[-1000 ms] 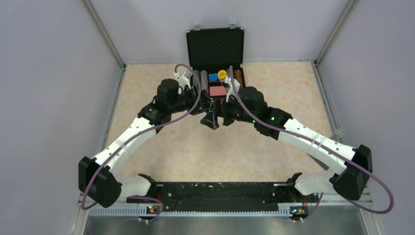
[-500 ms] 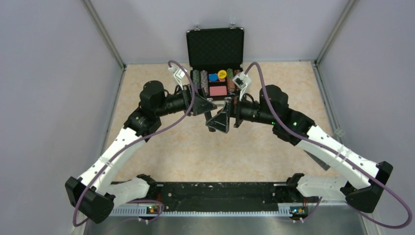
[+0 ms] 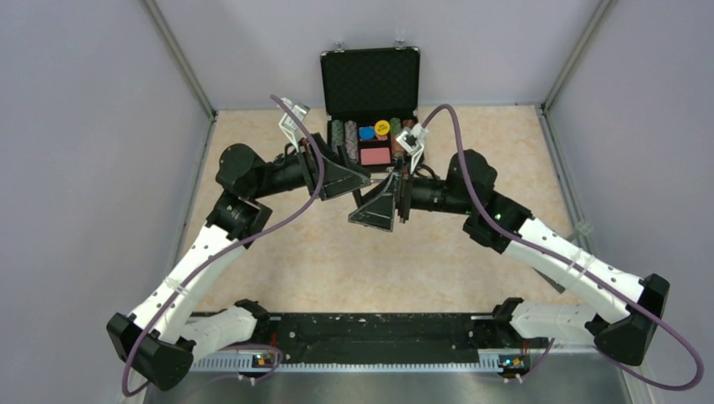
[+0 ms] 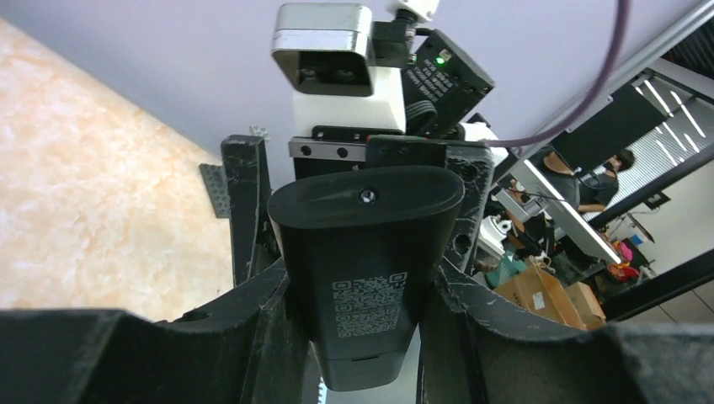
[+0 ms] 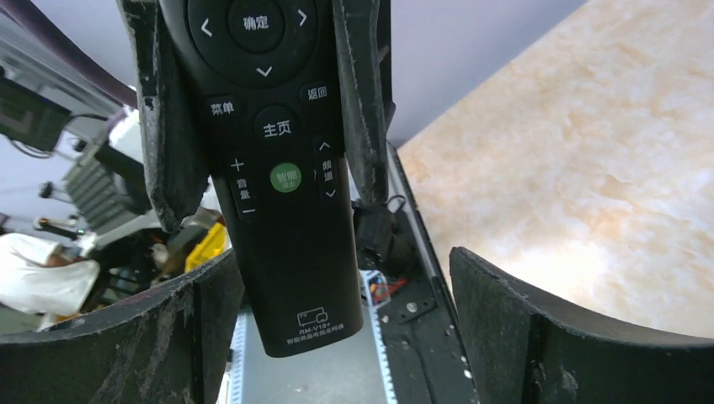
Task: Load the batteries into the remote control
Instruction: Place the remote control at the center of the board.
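**Remote control (image 4: 362,278) clamped in the left gripper (image 4: 358,290)**

The remote control is pinched at its sides between the left gripper's fingers. Its code-printed back is turned to the left wrist camera, and its buttons are seen from the right wrist. It is held above the table (image 3: 337,252), in front of the open case (image 3: 370,80). The right gripper (image 5: 345,278) is spread wide about the remote control's end, with a clear gap left at one finger

Remote control (image 5: 282,244) in the left hand (image 4: 355,282), within the right hand (image 5: 345,261) too, case (image 3: 370,80) on table (image 3: 505,156) behind.
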`<state>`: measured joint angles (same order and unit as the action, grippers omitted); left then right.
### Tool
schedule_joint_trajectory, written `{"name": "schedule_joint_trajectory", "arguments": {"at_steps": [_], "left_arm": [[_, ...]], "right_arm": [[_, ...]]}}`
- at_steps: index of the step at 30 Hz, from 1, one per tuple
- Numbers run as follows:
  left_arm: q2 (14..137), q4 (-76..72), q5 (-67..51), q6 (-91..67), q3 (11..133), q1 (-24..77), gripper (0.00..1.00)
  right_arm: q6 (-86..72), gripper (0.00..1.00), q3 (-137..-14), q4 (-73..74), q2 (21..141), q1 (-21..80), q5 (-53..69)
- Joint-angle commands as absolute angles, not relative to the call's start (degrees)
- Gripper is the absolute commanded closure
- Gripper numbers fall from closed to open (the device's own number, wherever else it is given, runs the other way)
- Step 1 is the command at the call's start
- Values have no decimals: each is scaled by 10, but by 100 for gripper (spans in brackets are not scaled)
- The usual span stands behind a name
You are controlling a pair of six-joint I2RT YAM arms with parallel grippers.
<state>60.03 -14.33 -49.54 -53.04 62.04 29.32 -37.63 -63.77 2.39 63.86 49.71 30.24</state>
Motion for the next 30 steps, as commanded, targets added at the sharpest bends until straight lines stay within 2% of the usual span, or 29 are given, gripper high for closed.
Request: {"name": "schedule_joint_trajectory", "arguments": {"at_steps": [1, 7, 12, 18, 20, 25, 26, 30], "left_arm": [[596, -238, -527, -565, 622, 292, 100], [599, -245, -536, -568, 623, 292, 100], [599, -244, -536, -570, 618, 292, 100], [599, -215, -532, -554, 619, 293, 99], [597, -195, -525, -540, 622, 292, 89], [594, -102, -482, -488, 639, 291, 44], [594, -74, -463, -473, 644, 291, 38], [597, 103, -353, -408, 679, 287, 25]], "right_arm": [[-425, 16, -627, -88, 638, 496, 338], [-485, 24, -584, -186, 634, 490, 353], [-497, 42, -577, -194, 641, 490, 354], [-506, 58, -566, -207, 642, 488, 345], [-506, 61, -564, -206, 641, 488, 343], [-502, 65, -557, -185, 636, 485, 318], [-501, 65, -556, -177, 635, 484, 311], [-500, 66, -540, -108, 626, 469, 258]]}}
